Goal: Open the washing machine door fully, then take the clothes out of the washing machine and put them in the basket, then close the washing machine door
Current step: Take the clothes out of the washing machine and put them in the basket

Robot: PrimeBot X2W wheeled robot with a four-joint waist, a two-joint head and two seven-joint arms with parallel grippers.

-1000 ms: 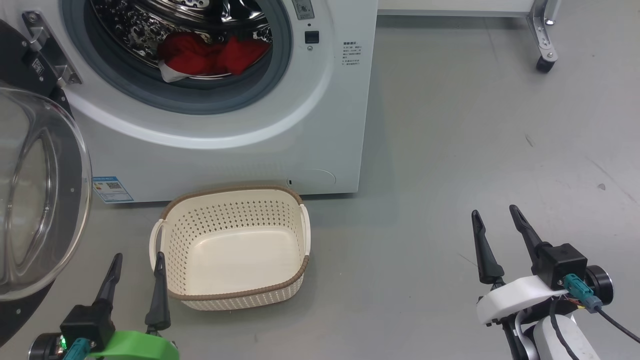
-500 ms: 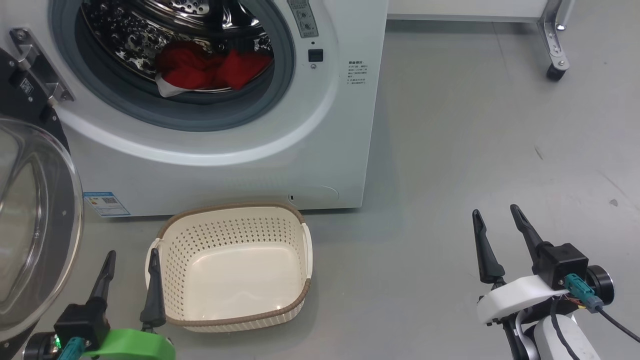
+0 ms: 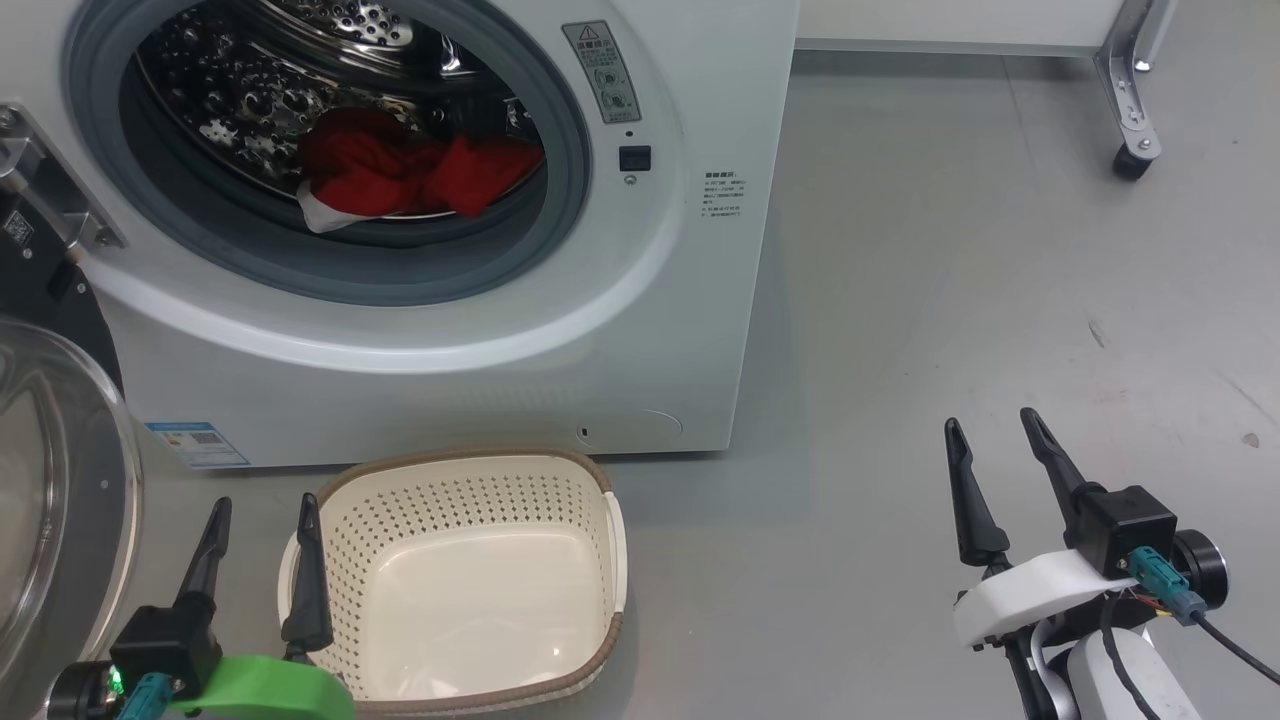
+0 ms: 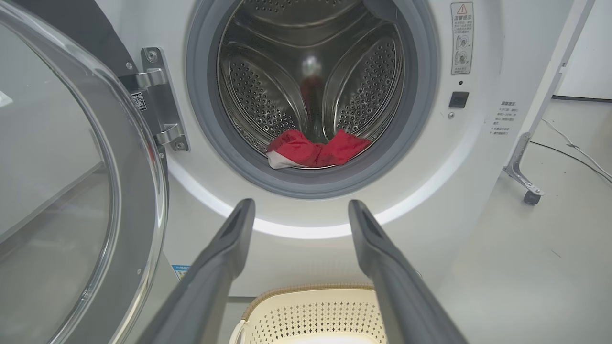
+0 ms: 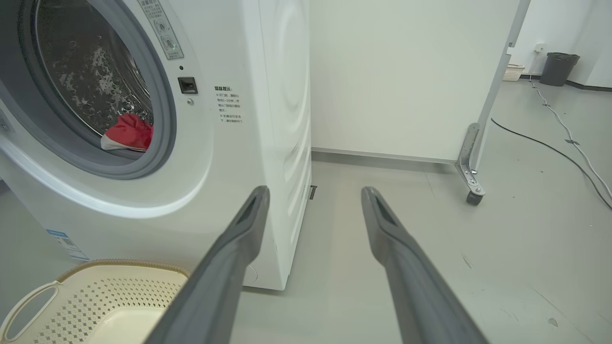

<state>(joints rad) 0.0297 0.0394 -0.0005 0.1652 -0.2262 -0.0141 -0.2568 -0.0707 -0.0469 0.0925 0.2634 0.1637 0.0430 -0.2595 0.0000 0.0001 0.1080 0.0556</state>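
The washing machine door [image 3: 60, 500] stands swung open at the left of the washing machine [image 3: 640, 330]. The red clothes [image 3: 400, 175] lie inside its drum [image 3: 250, 90]. The basket [image 3: 600, 520] sits just before it. The left claw [image 3: 265, 500] and right claw [image 3: 988, 418] hover before it, fingers apart, holding nothing.

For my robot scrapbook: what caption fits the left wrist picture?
Open left gripper faces red clothes inside the washing machine, basket below.
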